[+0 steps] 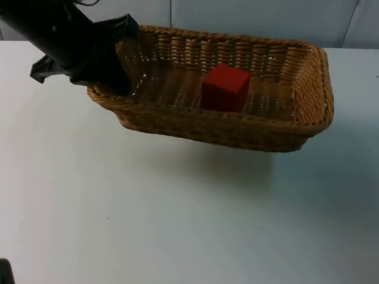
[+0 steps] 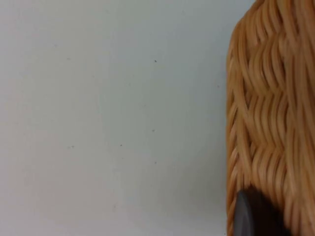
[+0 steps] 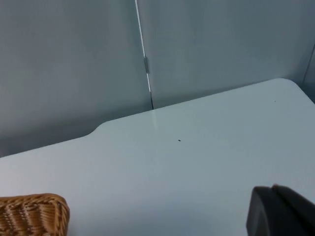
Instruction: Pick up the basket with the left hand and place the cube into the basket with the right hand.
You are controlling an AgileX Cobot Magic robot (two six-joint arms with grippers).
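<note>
A woven wicker basket (image 1: 249,127) hangs tilted above the white table, and its shadow lies on the table beneath it. A red cube (image 1: 225,87) rests on the basket's floor, near the middle. My left gripper (image 1: 112,80) is shut on the basket's left short rim. The left wrist view looks along the basket's outer wall (image 2: 270,123), with a black fingertip (image 2: 251,216) pressed against the weave. My right gripper (image 3: 280,211) waits away from the basket, whose corner (image 3: 34,214) lies well off to its side.
The white table top (image 1: 148,219) spreads wide under and in front of the basket. The grey partition wall (image 3: 74,59) with a vertical seam closes the table's far edge. A small dark object (image 1: 5,272) sits at the table's near left corner.
</note>
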